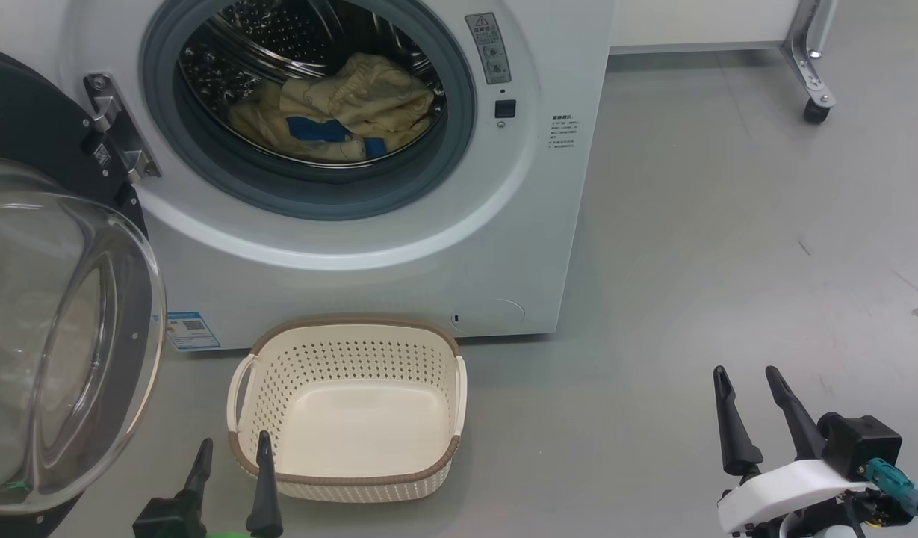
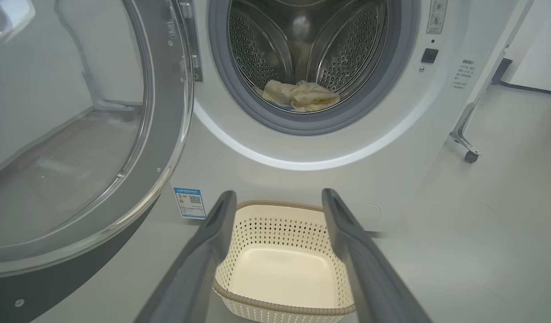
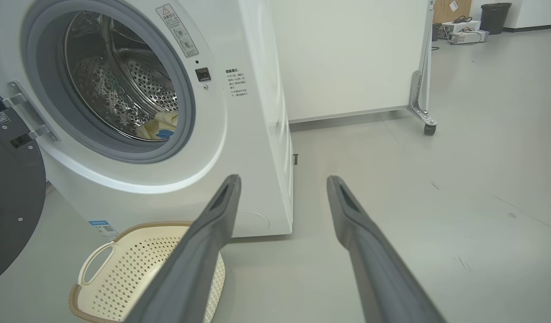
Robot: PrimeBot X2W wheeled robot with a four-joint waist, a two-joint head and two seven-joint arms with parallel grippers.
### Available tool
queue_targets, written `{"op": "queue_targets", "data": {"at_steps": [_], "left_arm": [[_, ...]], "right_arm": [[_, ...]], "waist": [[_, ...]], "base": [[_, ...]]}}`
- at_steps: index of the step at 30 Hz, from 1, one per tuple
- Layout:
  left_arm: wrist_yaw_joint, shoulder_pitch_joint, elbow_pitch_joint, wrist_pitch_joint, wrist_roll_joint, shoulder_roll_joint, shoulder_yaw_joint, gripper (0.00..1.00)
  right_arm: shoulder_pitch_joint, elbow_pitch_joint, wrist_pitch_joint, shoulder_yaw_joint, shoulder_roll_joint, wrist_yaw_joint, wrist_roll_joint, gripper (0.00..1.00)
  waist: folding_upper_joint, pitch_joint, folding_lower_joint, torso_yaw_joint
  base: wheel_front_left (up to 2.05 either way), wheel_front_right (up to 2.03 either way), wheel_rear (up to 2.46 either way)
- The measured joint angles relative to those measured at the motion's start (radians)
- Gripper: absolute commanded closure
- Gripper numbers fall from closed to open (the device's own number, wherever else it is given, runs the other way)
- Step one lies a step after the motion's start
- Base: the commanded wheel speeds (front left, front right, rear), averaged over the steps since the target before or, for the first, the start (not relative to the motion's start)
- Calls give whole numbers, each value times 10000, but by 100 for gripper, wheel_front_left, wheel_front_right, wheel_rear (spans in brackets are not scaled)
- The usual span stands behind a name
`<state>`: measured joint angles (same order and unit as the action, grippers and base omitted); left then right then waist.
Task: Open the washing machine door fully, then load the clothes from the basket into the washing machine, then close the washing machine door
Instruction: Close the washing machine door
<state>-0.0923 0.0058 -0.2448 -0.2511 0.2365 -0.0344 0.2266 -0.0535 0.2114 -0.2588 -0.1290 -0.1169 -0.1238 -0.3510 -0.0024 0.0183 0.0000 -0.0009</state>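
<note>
The washing machine (image 1: 429, 246) stands ahead with its door (image 1: 63, 336) swung wide to the left, the glass bowl bulging toward me. Cream-yellow clothes (image 1: 339, 108) with blue trim lie inside the steel drum, also seen as clothes (image 2: 302, 95) in the left wrist view. The basket (image 1: 346, 407) sits on the floor before the machine with nothing in it. My left gripper (image 1: 233, 446) is open in the air, short of and above the basket. My right gripper (image 1: 746, 373) is open over bare floor to the right, holding nothing.
A white panel on a metal leg with a caster (image 1: 813, 112) stands at the back right. Grey floor (image 1: 727, 239) stretches to the right of the machine. A blue label sticker (image 1: 193, 330) is low on the machine's front.
</note>
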Motion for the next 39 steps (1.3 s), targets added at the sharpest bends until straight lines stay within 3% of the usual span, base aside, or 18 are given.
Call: {"op": "queue_targets", "data": {"at_steps": [15, 39], "left_arm": [[-75, -8, 8, 0, 0, -2, 130, 0], [-176, 39, 94, 0, 104, -10, 56, 0]], "right_arm": [[-46, -121, 0, 59, -65, 0, 0, 0], [-40, -90, 0, -240, -251, 0, -4, 0]], "waist": [[0, -17, 0, 1076], [0, -156, 1, 4277]], "base": [[0, 0, 0], [0, 0, 0]]}}
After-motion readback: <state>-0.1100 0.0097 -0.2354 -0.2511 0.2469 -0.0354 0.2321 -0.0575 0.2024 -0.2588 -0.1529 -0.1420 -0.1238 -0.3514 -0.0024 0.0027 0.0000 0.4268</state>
